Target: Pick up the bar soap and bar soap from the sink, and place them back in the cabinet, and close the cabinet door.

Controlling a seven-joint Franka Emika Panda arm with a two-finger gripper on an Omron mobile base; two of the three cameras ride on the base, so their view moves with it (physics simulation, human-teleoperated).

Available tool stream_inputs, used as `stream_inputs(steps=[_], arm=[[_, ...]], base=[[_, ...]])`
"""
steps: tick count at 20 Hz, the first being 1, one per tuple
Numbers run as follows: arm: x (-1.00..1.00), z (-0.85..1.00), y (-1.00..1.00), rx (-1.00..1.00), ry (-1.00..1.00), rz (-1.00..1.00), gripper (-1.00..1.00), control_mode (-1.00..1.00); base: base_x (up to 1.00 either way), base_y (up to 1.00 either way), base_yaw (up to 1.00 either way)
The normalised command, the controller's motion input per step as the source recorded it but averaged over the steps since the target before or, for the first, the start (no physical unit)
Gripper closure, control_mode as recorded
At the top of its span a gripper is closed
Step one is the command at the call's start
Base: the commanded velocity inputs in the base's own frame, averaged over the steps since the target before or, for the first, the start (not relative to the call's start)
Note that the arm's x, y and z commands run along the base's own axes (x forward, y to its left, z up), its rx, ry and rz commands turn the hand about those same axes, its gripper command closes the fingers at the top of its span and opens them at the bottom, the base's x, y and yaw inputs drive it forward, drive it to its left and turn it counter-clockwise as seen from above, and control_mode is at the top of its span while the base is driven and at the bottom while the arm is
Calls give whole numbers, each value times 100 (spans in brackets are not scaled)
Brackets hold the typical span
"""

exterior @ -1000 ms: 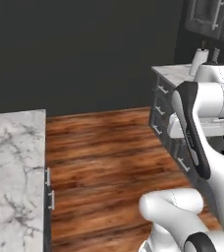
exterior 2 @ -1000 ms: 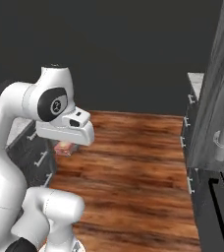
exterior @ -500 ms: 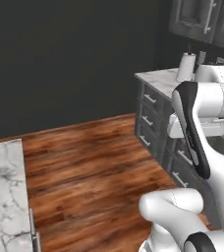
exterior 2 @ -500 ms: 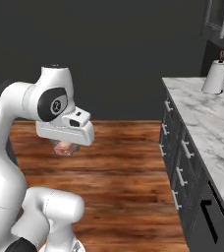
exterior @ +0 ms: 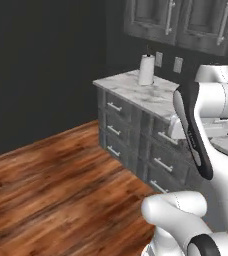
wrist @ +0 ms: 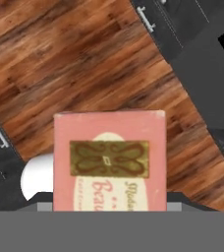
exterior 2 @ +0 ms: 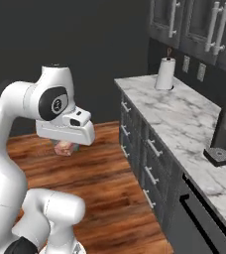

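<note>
In the left base view, you look over a marble worktop (exterior: 146,92) running from 12 toward 3 o'clock, with a paper towel roll (exterior: 146,70) standing at its far end and wall cupboards (exterior: 186,22) above. The step in hand reads as carrying a bar to the cabinet, so keep the arm tucked and the wrist level while the base drives, and don't reach until the open cupboard shelf is in front of you.

In the right base view, the bar soap (exterior 2: 64,148) hangs under the hand at about 9 o'clock, over the wood floor (exterior 2: 105,173) and well apart from the worktop; a black coffee machine (exterior 2: 225,133) stands at 3 o'clock.

In the hand view, the fingertips show at the bottom, and the bar sits square between them, so you're evidently clamped on it. Its pink face carries a gold scrollwork emblem above a cream oval with cursive script that seems to begin "Beau"; the rest is too cut off to read.
</note>
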Motion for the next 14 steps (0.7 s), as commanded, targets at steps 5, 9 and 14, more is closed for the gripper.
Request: stream_inputs(steps=[5, 9, 14], arm=[[0, 0, 0, 0, 0, 0, 100, 100], [0, 0, 0, 0, 0, 0, 100, 100], [0, 0, 0, 0, 0, 0, 100, 100]], base=[[37, 0, -58], [33, 0, -57], [27, 0, -59]])
